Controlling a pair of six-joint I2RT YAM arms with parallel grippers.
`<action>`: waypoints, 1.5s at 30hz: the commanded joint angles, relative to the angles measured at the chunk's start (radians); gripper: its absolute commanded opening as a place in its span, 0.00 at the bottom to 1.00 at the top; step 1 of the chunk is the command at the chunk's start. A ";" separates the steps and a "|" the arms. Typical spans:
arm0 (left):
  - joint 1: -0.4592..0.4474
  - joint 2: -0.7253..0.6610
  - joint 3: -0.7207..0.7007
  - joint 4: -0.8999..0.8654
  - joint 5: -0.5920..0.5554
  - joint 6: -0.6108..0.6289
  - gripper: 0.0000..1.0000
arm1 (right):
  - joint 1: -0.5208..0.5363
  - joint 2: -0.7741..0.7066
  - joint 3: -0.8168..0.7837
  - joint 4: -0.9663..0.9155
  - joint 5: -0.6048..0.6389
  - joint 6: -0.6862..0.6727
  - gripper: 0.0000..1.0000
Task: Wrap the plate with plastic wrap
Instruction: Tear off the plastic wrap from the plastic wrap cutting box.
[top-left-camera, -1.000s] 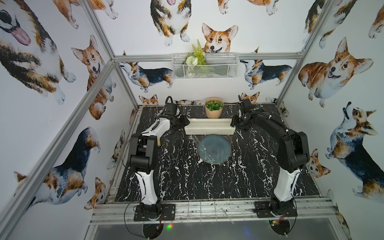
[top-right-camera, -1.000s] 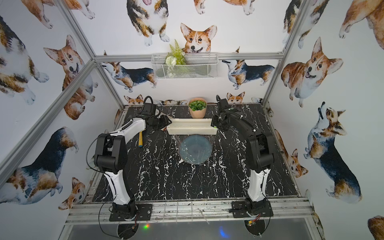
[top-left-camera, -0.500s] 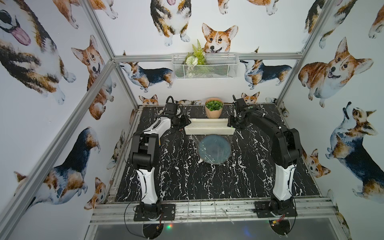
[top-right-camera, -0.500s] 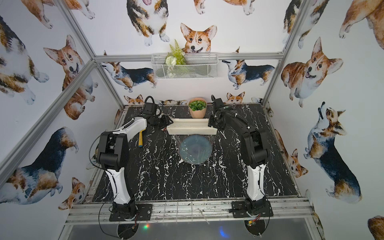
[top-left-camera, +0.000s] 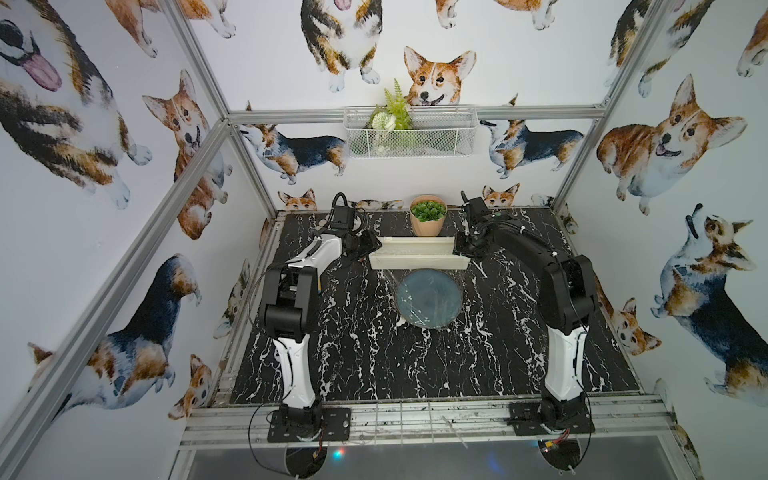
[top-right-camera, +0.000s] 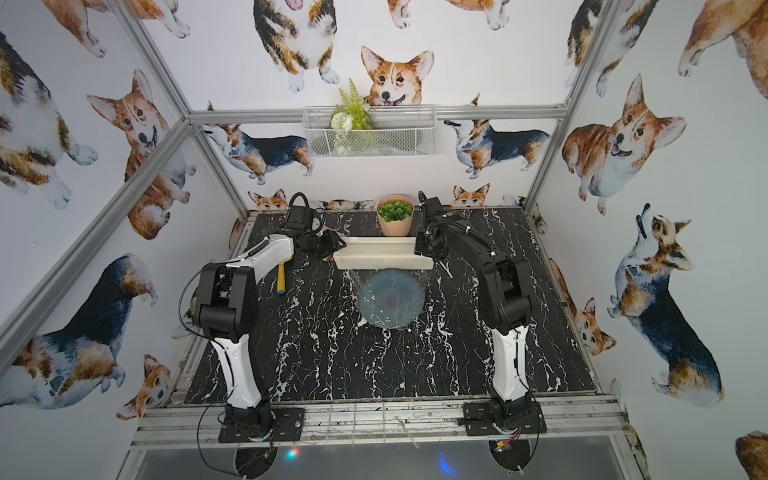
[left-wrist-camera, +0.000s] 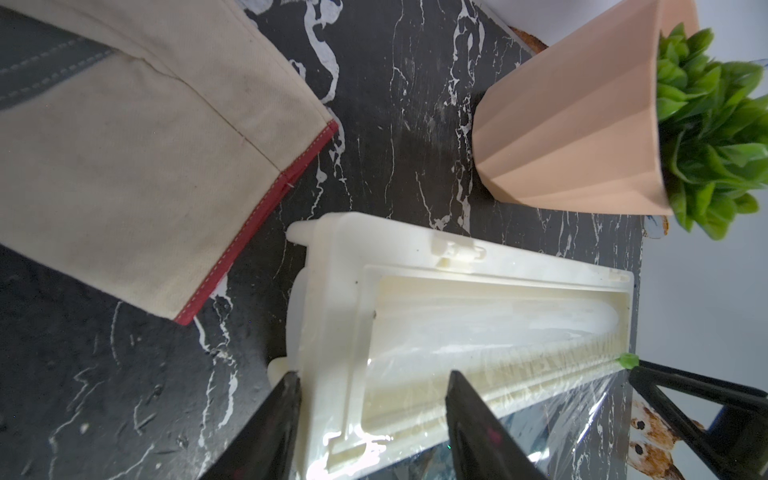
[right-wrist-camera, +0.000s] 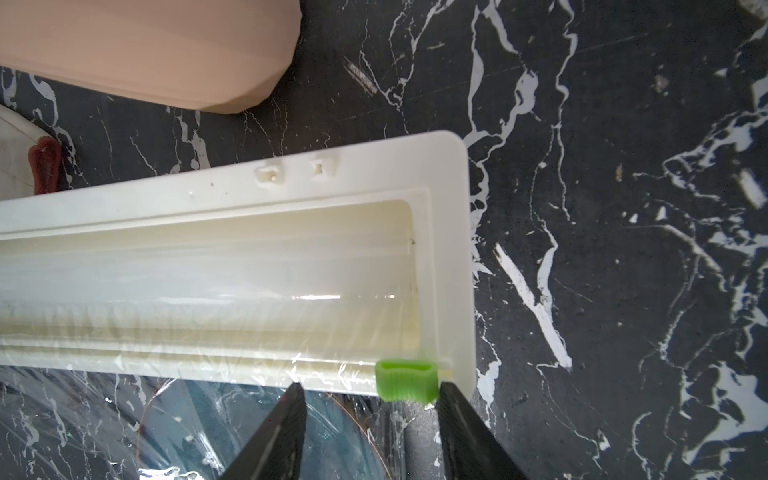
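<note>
Marbled black table (top-left-camera: 353, 353): the plate (top-left-camera: 428, 297) lies mid-table under wrap (right-wrist-camera: 104, 415), just in front of the box (top-left-camera: 417, 257). My left gripper (left-wrist-camera: 372, 376) gapes astride the box's end. My right gripper (right-wrist-camera: 371, 386) gapes around the slider (right-wrist-camera: 407, 380).

Left gripper (left-wrist-camera: 374, 374), right gripper (right-wrist-camera: 371, 385): jaws apart

The black marbled table (top-left-camera: 374, 353) carries the plate (top-left-camera: 428, 297), dispenser box (top-left-camera: 415, 254), plant pot (top-left-camera: 428, 224), glove (left-wrist-camera: 145, 166) and a yellow-handled tool (top-right-camera: 281, 279).
</note>
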 joint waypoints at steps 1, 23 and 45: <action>-0.003 0.005 0.009 0.012 0.039 0.005 0.58 | 0.003 0.019 0.026 -0.036 0.018 -0.024 0.55; -0.038 0.014 0.025 0.017 0.043 -0.002 0.56 | 0.094 0.105 0.158 -0.084 -0.010 -0.021 0.55; -0.046 -0.005 -0.016 0.058 0.076 -0.040 0.54 | 0.137 0.164 0.287 -0.136 -0.048 0.002 0.55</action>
